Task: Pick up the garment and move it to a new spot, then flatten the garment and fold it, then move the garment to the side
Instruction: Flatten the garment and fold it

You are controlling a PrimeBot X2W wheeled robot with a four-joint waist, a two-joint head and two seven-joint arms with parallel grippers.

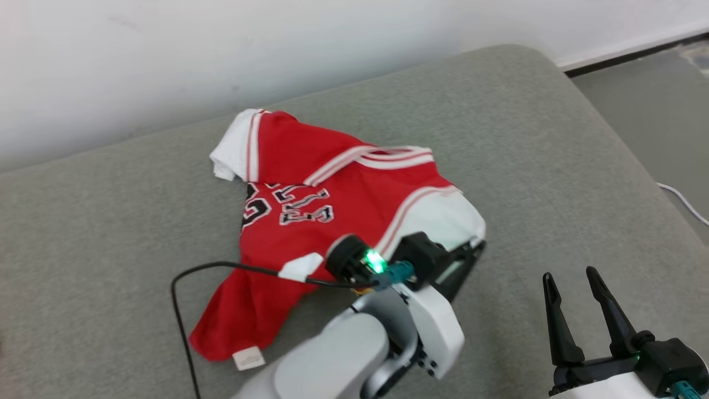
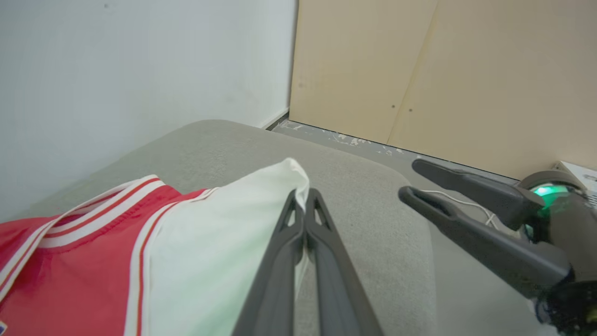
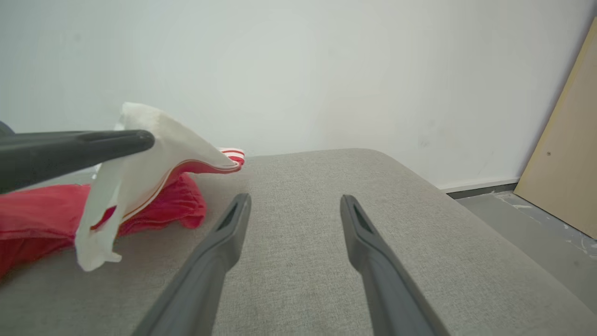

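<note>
Grey and soft, the big cushion (image 1: 498, 138) has the garment (image 1: 310, 221) lying on it, a bit left of the middle in the head view. The garment is a small red shirt with white sleeves and red and white stripes at the edges. It has black and white letters (image 1: 302, 208) on the front and a little white tag (image 1: 249, 358) at the bottom hem. It lies crumpled, not flat.

The left gripper (image 2: 303, 193) is squeezed tight on the edge of one white sleeve (image 2: 224, 233), at the side of the shirt nearest the right gripper. In the right wrist view this sleeve is lifted up off the cushion, hanging from the dark finger. The right gripper (image 1: 570, 274) is near it, over bare cushion, with its two fingers spread wide and nothing between them.

A thin black cable (image 1: 183, 310) loops from the left arm across the bottom of the shirt. Behind the cushion is a plain white wall (image 1: 166, 55). Past the cushion's far end there is grey floor (image 1: 653, 100) with a thin white cable (image 1: 684, 202) on it, and a pale wooden board (image 2: 419, 70) leans nearby.

The letters are folded over, so they cannot be read. In the head view the left gripper's fingertips can be seen at the white sleeve's edge. Both wrist views cut off much of the shirt.
</note>
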